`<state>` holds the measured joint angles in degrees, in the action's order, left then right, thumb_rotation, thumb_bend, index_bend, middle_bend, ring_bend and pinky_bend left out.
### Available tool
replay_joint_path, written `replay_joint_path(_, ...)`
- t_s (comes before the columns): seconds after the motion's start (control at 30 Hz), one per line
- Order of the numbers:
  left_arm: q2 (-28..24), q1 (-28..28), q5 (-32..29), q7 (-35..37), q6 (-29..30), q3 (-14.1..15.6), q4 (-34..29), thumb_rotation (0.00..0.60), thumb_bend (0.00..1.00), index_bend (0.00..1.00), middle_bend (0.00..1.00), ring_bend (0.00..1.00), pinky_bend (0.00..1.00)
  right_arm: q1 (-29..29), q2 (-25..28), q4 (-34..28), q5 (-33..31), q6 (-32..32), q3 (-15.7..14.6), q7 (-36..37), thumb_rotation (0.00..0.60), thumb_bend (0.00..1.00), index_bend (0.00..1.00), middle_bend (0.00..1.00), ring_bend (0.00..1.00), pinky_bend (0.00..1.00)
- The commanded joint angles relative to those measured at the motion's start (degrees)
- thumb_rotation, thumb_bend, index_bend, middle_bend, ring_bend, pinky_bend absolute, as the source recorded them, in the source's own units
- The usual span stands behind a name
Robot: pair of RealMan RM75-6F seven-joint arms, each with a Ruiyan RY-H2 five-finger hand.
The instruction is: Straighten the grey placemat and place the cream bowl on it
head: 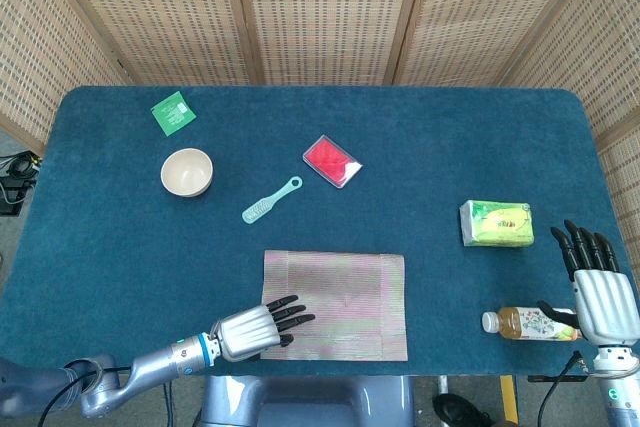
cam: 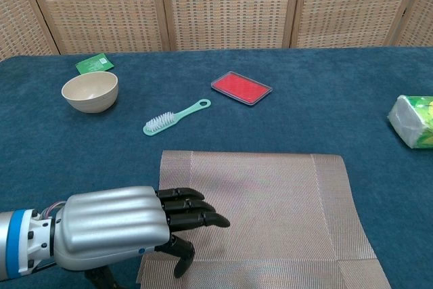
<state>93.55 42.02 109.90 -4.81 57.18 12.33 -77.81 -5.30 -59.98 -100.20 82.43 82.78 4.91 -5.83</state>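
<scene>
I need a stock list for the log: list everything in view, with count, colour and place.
placemat: one, grey, near edge of the table, centre.
bowl: one, cream, far left, upright, empty.
brush: one, mint green, between bowl and placemat.
flat case: one, red, beyond the brush, centre.
packet: one, green, far left corner, beyond the bowl.
tissue pack: one, green and yellow, right side.
bottle: one, amber drink, lying on its side, near right edge.
table: one, blue cloth.
screens: woven, behind the table.
left hand: fingers spread over the placemat's near left corner.
right hand: open, beside the bottle.
</scene>
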Motion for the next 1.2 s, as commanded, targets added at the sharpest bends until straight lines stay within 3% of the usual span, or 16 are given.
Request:
replay_joint_path(0.03, -0.15, 0.11, 0.13, -0.66, -0.13, 0.24, -0.29, 0.600, 0.12, 0.43, 0.00, 0.00, 0.00, 0.00, -0.01, 0.01, 0.00, 0.03, 0.00, -0.05, 0.600, 0.00, 0.00, 0.00, 0.00, 0.00)
replay_joint_path(0.33, 0.59, 0.42, -1.19, -1.18, -0.94, -0.35, -0.16, 0.600, 0.12, 0.43, 0.00, 0.00, 0.00, 0.04, 0.03, 0.02, -0.05, 0.12, 0.02, 0.11, 0.600, 0.00, 0.00, 0.00, 0.00, 0.00)
replay_joint_path(0.53, 0.75, 0.67, -1.65, -1.24, -0.97, -0.48, -0.14, 0.600, 0.33, 0.43, 0.00, 0.00, 0.00, 0.01, 0.02, 0.02, 0.00, 0.06, -0.03, 0.11, 0.600, 0.00, 0.00, 0.00, 0.00, 0.00)
replay_joint_path(0.97, 1.51, 1.06, -2.73, -1.81, -1.14, -1.05, 0.01, 0.600, 0.39, 0.43, 0.00, 0.00, 0.00, 0.03, 0.19, -0.06, 0.22, 0.12, -0.11, 0.48, 0.600, 0.00, 0.00, 0.00, 0.00, 0.00)
replay_joint_path(1.2, 2.81, 0.58, -4.58, -2.27, -0.72, -2.49, 0.17, 0.600, 0.53, 0.58, 0.00, 0.00, 0.00, 0.16, 0.32, -0.20, 0.67, 0.42, -0.24, 0.74, 0.600, 0.00, 0.00, 0.00, 0.00, 0.00)
